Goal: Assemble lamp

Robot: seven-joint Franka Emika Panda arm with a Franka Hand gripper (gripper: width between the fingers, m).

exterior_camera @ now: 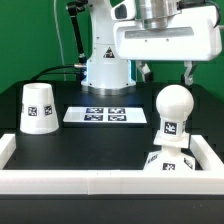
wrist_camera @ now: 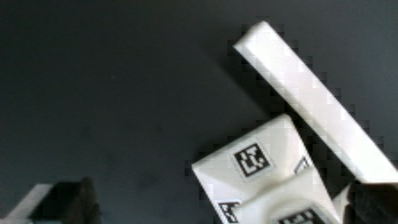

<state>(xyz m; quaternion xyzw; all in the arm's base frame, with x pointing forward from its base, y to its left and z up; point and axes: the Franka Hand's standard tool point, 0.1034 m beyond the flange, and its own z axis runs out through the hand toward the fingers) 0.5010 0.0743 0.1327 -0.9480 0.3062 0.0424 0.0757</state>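
Observation:
The ball-shaped bulb stands upright on the lamp base at the exterior view's right, close to the white rail. The tapered shade stands apart at the exterior view's left. My gripper hangs above the bulb, open and empty, with its fingers spread wider than the bulb and not touching it. In the wrist view a white tagged lamp part lies between the open gripper fingertips; I cannot tell whether it is bulb or base.
The marker board lies flat on the black table between the shade and the bulb. A white rail borders the front and sides, and it also shows in the wrist view. The robot's base stands at the back.

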